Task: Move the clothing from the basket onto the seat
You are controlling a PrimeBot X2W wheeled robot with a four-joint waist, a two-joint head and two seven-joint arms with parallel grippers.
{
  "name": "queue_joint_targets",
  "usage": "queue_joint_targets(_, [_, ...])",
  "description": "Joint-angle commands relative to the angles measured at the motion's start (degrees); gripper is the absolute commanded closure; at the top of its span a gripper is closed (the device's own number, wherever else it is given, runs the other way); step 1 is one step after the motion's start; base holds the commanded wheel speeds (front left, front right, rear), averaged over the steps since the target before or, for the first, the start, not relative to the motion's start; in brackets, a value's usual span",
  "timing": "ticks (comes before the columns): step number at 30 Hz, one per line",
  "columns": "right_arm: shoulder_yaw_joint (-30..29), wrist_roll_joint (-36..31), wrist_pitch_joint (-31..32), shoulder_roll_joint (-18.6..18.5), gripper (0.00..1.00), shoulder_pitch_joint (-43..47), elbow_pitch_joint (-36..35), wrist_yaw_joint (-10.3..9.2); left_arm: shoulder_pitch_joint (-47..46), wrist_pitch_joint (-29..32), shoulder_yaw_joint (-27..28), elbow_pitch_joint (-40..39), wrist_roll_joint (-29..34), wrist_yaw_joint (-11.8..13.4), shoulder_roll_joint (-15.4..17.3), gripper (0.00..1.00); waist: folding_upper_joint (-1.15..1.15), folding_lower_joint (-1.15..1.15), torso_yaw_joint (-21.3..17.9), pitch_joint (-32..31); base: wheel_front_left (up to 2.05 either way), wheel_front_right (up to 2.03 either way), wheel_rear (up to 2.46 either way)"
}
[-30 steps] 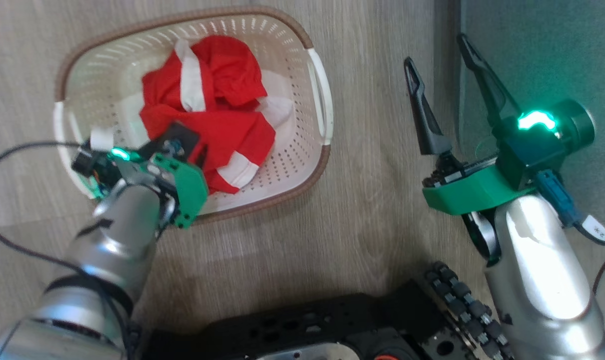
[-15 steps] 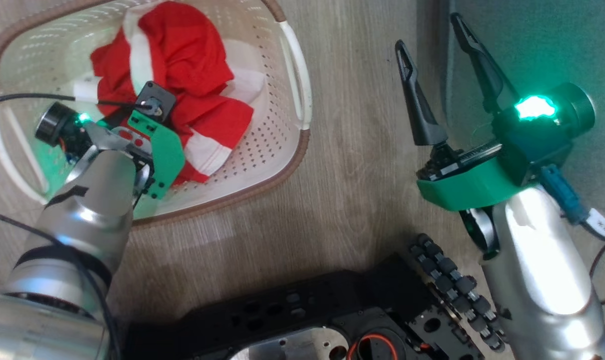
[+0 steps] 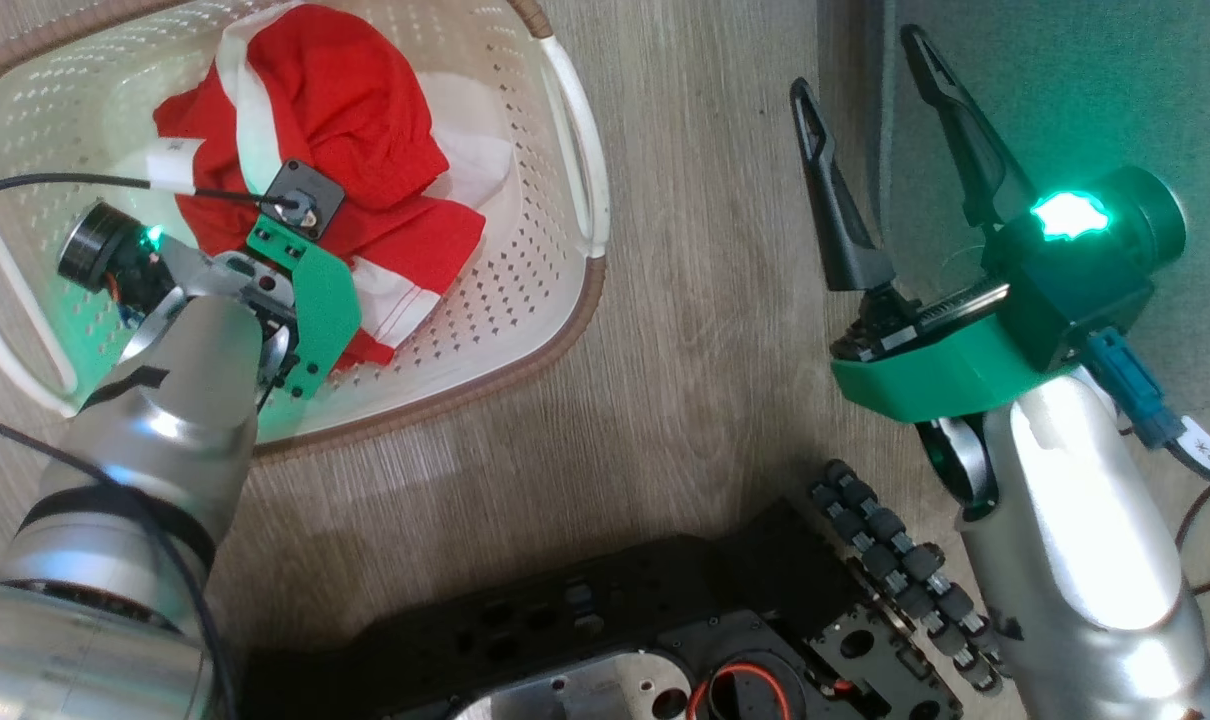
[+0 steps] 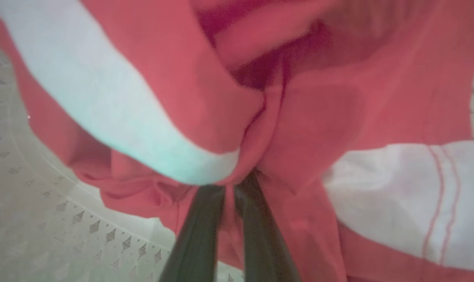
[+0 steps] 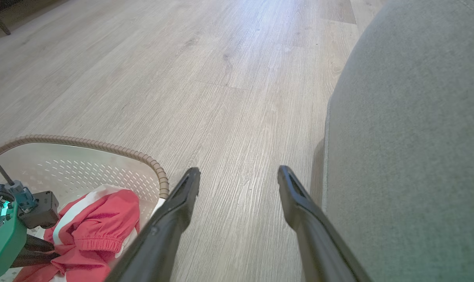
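Jaws of the left gripper [image 4: 239,184] are seen drawn nearly together, and a fold of the clothing [image 4: 307,117] is pinched between the two dark fingers, right where a white band meets the red. Fabric is bunched around the tips in the left wrist view, so a grip is judged to be made. The red pile is lying inside the basket [image 3: 505,290], heaped toward its far side, and no garment is seen on the visible part of the seat [image 3: 1065,80]. The basket is set on the wooden floor [image 3: 715,300], with the seat well apart from it, off to the robot's right.

The grasping step is judged to be in hand, the lift and carry yet to be done. An upward pull is called for next, high enough for trailing cloth to be cleared over the rim, then a swing rightward to the cushion. More cloth may be dragged along, since the folds are tangled.

The left arm [image 3: 185,400] is bent down into the basket, wrist angled steeply. The right gripper [image 3: 855,65] is held over the floor beside the seat's edge, jaws spread wide, with nothing held.
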Motion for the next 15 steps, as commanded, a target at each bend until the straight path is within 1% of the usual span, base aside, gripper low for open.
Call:
queue_joint_targets(1, [1.45, 0.07, -0.35, 0.41, 0.0, 1.85, -1.43, -0.01, 2.2, 0.08, 0.95, -0.14, -0.61, -0.15, 1.67, 1.0, 0.0, 0.0, -0.05, -0.3, 0.0, 0.0, 0.0])
queue_joint_targets(4, [1.5, 0.15, -0.35, 0.41, 0.0, 1.16, -1.16, -0.01, 2.41, -0.38, 0.9, -0.14, -1.1, -0.32, 1.66, 1.0, 0.0, 0.0, -0.07, -1.0, 0.0, 0.0, 0.0])
queue_joint_targets(9, [1.23, -0.09, -0.35, 0.41, 0.0, 0.64, 0.04, -0.01, 3.8, -1.37, 1.16, -0.14, -2.46, -0.78, 0.78, 1.0, 0.0, 0.0, 0.79, -4.21, 0.0, 0.0, 0.0])
queue_joint_targets(15, [0.51, 0.14, -0.35, 0.41, 0.0, 0.64, 1.74, -0.01, 6.15, -3.03, 1.62, -0.14, -4.22, -0.98, -0.29, 1.0, 0.0, 0.0, 2.2, -10.28, 0.0, 0.0, 0.0])
